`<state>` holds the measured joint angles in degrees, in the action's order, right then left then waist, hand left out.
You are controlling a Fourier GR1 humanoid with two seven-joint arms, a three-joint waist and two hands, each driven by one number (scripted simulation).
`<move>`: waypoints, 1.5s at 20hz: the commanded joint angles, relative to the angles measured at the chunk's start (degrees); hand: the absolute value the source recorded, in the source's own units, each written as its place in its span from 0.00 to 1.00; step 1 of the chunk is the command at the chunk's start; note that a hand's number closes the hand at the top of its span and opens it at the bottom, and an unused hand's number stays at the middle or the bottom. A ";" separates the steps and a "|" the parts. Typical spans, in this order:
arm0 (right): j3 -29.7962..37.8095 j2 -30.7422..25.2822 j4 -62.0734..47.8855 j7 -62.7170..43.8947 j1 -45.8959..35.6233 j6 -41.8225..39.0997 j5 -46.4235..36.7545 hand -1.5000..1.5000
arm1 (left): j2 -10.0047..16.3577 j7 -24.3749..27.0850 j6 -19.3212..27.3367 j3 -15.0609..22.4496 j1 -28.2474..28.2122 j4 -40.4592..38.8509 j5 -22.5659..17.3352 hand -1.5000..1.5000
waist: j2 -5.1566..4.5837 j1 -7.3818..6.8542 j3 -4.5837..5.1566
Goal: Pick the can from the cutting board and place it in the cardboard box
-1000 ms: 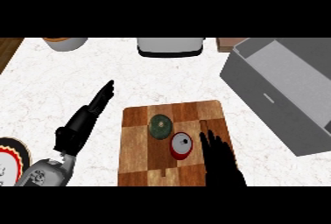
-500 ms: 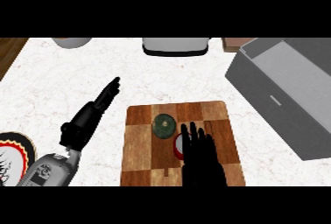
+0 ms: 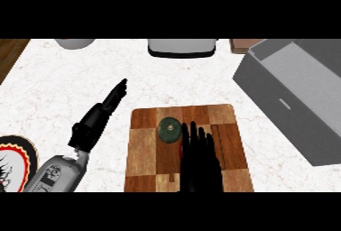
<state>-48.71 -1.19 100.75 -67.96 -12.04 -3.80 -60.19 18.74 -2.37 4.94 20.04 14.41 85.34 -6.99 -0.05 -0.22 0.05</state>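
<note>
The right hand point(image 3: 200, 164) is hovering over the cutting board point(image 3: 149, 153), fingers point(image 3: 193, 137) straight and pressed together, apparently hiding most of the can beneath. Closing from here is risking nudging the green disc point(image 3: 170, 130) beside the fingertips, or tipping the can.

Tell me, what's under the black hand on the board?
Only the board and a sliver of the red can show around the right hand, with a green round thing by its fingertips. Anything else beneath the hand is hidden.

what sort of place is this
Most likely a kitchen counter: a pale marbled countertop, a wooden cutting board lying on it, and a decorated plate at the view's left edge.
</note>
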 commanded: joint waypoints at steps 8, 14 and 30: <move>1.09 1.14 -5.82 -7.44 -2.34 2.04 0.43 0.00 | -0.75 -0.31 -2.26 -3.43 1.74 -2.19 1.23 0.50 | -0.03 0.15 -0.02; -0.36 1.14 -8.75 -9.60 -3.79 2.87 4.52 0.00 | -0.88 -2.37 -2.74 -3.19 -0.09 2.35 1.96 0.50 | 0.07 -0.25 -0.04; 1.15 1.15 -17.18 -6.56 -4.01 5.16 4.98 0.00 | -4.13 -2.82 -4.19 -5.53 1.83 -0.31 3.89 0.50 | -0.03 0.04 -0.03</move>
<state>-46.79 -0.86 87.70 -65.62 -15.52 0.07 -55.56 14.97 -4.18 1.27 16.02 13.94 86.53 -2.84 0.48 -0.31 0.15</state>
